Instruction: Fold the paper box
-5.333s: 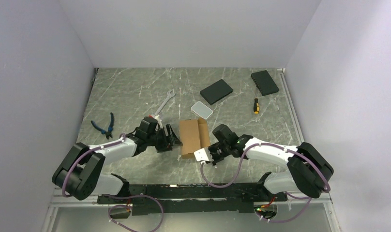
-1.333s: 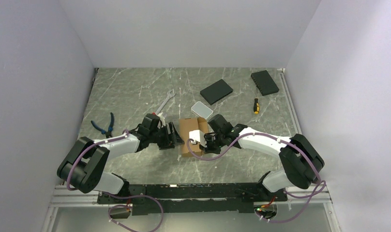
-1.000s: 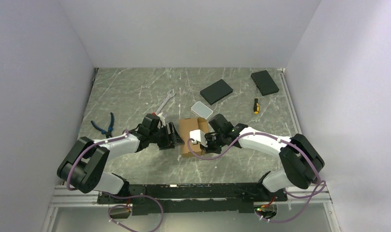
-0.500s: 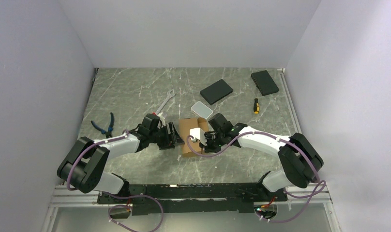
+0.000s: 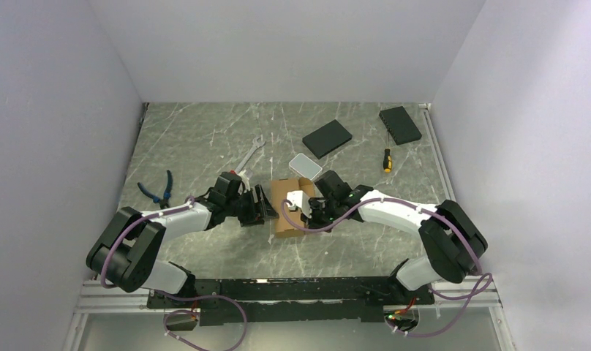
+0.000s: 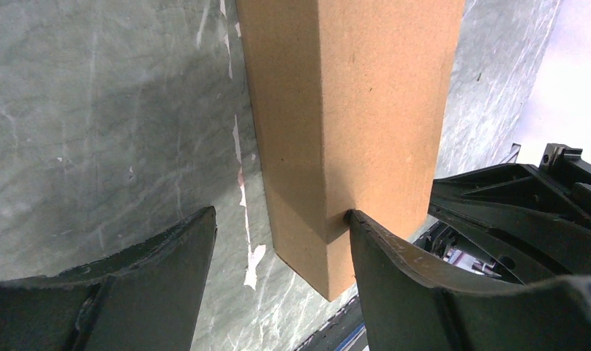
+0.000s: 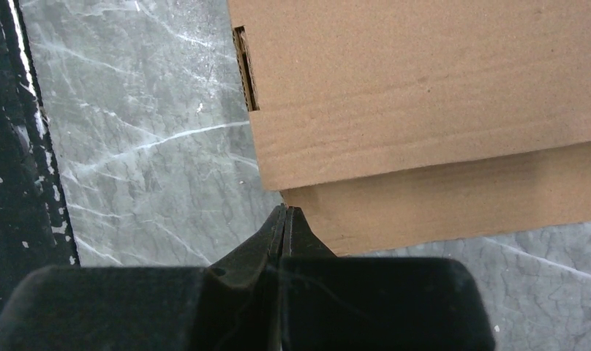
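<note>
Sitting near the front centre of the marble table, the paper box is plain brown cardboard, partly folded, with one panel overlapping a lower flap. Left gripper: jaws spread, one finger touching the box's side wall. Right gripper: fingers pressed together, tip at the flap edge. Its wrist hides part of the box from above. A white case lies just behind the box. The wrench and pliers lie apart to the left.

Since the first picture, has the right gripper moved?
Yes. The right gripper went up the top view, over the paper box, nearer the white case.
</note>
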`<state>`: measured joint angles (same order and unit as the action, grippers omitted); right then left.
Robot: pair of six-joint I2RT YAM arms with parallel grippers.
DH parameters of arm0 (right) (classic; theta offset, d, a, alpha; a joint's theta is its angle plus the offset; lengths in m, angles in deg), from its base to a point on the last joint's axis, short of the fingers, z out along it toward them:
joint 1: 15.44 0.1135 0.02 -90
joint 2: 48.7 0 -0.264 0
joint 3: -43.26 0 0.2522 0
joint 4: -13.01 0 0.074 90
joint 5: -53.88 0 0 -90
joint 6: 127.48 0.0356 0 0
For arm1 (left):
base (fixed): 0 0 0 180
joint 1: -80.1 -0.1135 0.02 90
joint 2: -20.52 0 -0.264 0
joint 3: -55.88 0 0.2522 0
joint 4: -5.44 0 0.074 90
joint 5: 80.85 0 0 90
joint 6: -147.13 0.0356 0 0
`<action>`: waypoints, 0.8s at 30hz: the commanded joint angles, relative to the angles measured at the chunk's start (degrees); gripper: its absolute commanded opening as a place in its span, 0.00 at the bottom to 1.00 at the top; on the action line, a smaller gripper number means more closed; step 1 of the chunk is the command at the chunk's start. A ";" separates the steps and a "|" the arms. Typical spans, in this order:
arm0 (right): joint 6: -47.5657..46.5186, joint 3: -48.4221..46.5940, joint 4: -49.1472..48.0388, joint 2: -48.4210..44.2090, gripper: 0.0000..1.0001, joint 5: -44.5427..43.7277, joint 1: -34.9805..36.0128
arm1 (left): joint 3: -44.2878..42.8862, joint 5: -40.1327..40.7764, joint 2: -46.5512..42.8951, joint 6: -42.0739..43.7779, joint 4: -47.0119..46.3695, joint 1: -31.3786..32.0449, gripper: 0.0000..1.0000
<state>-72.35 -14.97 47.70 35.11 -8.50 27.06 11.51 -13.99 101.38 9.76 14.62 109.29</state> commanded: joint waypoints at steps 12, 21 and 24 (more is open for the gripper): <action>3.76 -2.09 -4.05 -0.56 0.00 -0.49 -0.14 | 0.11 -1.22 -0.65 -0.08 -1.23 0.11 0.71; -1.54 -1.59 -2.19 -2.12 0.00 -1.62 -0.17 | -0.22 -2.35 -2.99 -1.34 -0.57 0.12 0.73; -2.71 -1.43 -1.76 -1.91 0.00 -1.18 -0.14 | -1.54 -2.99 -4.71 -1.71 0.13 0.17 0.75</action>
<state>-72.18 -15.25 46.45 34.82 -9.16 27.06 11.55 -14.84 100.26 9.17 14.54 109.29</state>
